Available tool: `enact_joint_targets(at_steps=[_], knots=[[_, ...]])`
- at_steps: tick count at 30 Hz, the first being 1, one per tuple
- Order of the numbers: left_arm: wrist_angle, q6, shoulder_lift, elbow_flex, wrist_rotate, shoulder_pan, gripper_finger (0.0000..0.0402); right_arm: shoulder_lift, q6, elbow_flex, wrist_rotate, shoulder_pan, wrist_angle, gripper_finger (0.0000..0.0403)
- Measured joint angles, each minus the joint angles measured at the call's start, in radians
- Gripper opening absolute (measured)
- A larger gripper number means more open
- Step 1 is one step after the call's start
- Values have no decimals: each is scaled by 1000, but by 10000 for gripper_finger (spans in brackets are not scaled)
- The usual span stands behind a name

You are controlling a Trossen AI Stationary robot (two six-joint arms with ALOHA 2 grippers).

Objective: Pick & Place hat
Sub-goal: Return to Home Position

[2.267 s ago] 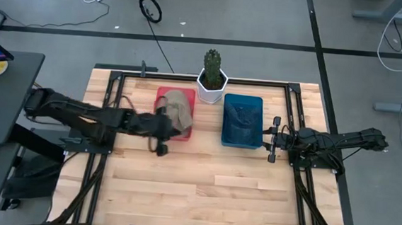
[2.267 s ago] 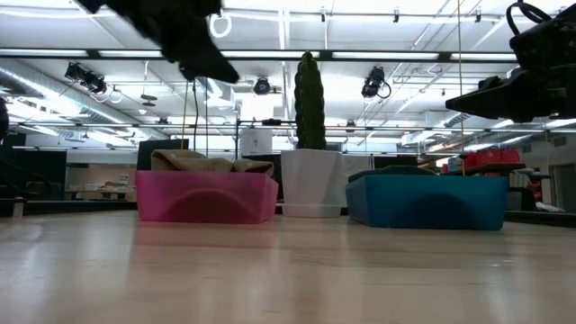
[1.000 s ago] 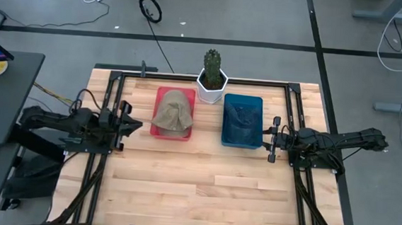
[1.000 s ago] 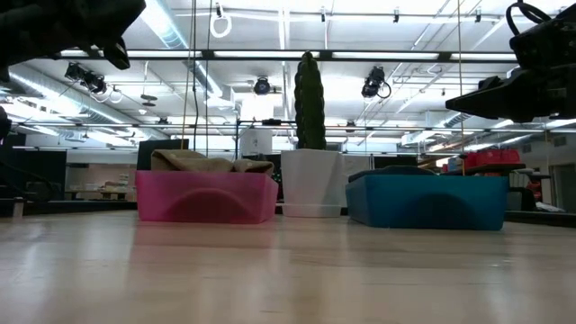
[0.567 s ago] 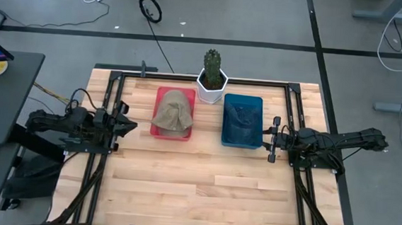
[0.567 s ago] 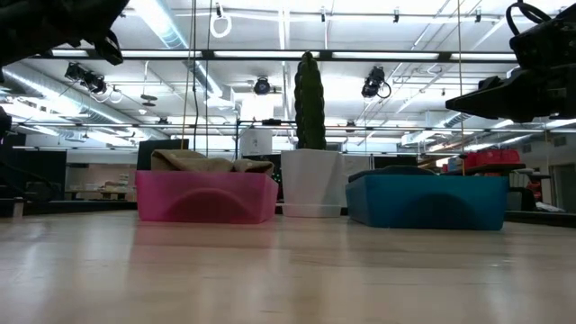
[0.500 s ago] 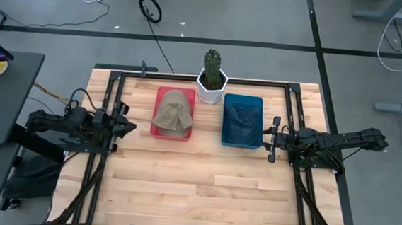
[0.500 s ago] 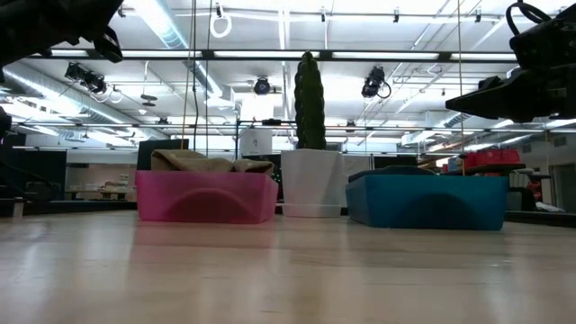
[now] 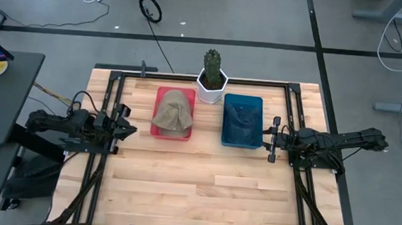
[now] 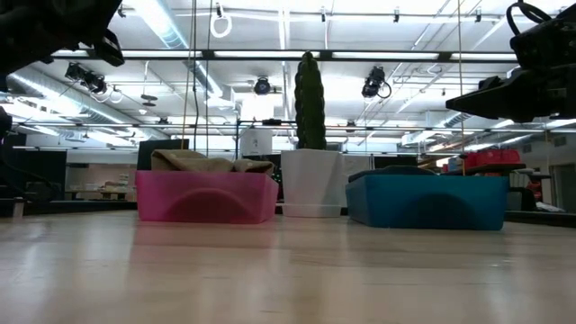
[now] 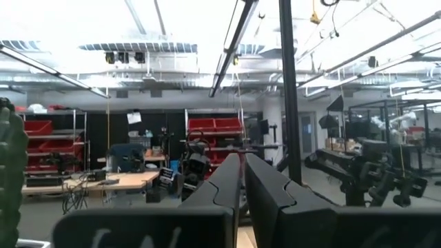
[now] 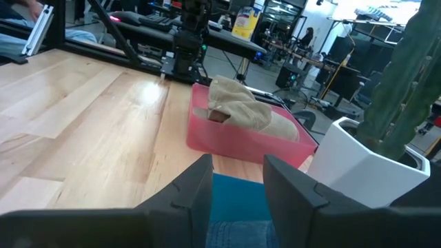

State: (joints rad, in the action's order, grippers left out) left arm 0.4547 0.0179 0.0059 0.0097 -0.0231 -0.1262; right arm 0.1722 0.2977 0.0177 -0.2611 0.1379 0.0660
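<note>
At table's 9 o'clock, left gripper (image 9: 124, 120) sits clear, fingers pinched together, empty, since brown cap (image 9: 173, 113) fills red bin (image 9: 161, 93) at 11; right gripper (image 9: 273, 139) at 3, fingers apart.

Both arms are tucked back and folded up above the table. The left arm (image 9: 65, 123) sits at the middle left of the high view. Its left gripper (image 9: 130, 127) points toward the centre, with the fingers (image 11: 272, 193) pressed nearly together and only a sliver between them. The right arm (image 9: 341, 142) mirrors it at the middle right. The right gripper (image 9: 268, 139) points inward too, with its fingers (image 12: 193, 189) spread apart. In the low view they hang up in the top corners.
</note>
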Motion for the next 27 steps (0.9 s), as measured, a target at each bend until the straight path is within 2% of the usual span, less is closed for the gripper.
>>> enact_joint_targets(at_steps=[6, 15, 27], knots=[[-20, 21, -2, 0, 12, -1, 28, 0, 0, 0, 0, 0, 1, 133], [-178, 67, -2, 0, -44, -1, 28, 0, 0, 0, 0, 0, 0, 133], [-359, 132, -2, 0, -43, -1, 28, 0, 0, 0, 0, 0, 0, 133]])
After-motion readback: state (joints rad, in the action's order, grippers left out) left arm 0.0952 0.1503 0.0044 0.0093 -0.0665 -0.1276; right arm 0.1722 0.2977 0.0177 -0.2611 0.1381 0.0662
